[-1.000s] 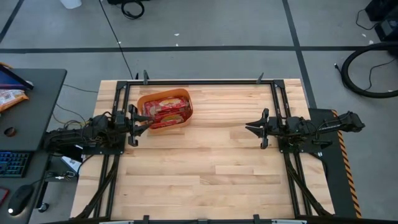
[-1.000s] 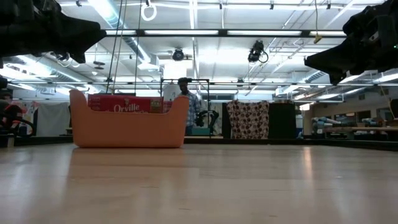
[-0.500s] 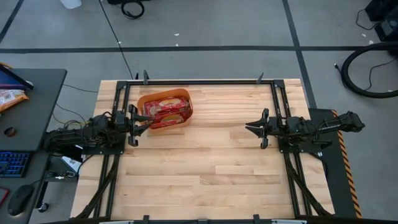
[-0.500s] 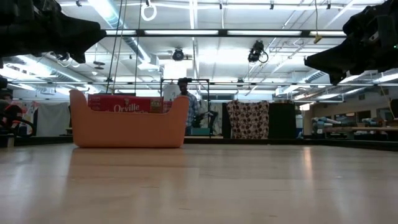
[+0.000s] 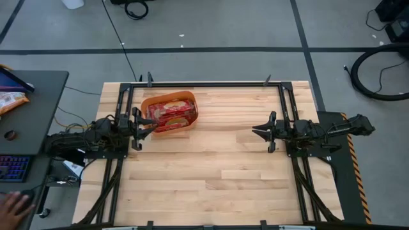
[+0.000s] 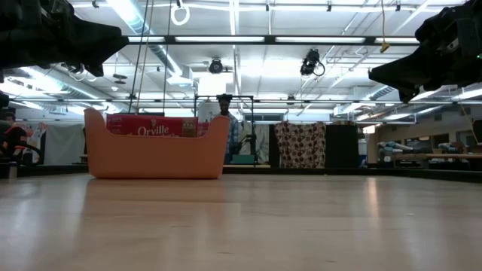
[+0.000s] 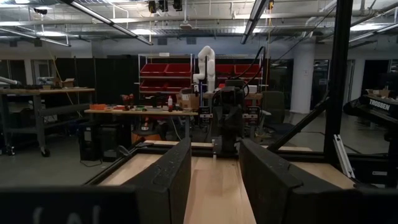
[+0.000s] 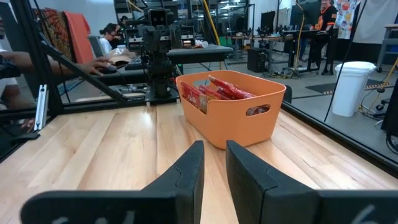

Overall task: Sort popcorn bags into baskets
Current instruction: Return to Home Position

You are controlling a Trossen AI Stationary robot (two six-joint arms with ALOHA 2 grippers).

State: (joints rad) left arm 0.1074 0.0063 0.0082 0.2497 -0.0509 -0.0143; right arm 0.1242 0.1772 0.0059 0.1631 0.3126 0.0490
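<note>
An orange basket (image 5: 167,96) stands on the wooden table at the far left, its base flat on the wood. Several red popcorn bags (image 5: 171,114) lie inside it; their tops show above its wall (image 6: 154,154) in the low view. My left gripper (image 5: 147,126) hovers open at the table's left edge, beside the basket's near left corner and apart from it. My right gripper (image 5: 259,132) hovers at the right side, pointing toward the basket (image 8: 230,124) far off, its fingers a narrow gap apart. Neither has anything between its fingers (image 7: 214,168) (image 8: 214,165).
A black frame rail (image 5: 204,84) runs round the table's edges. Bare wood (image 5: 211,166) spreads from the middle to the near edge. On a desk left of the table lie an orange-and-white snack bag (image 5: 9,99) and a keyboard (image 5: 14,167), with a person's hand (image 5: 13,206) close by.
Both arms have kept still, and the basket and bags have not moved. A person's hand has come into view at the desk off the table's near left corner.
</note>
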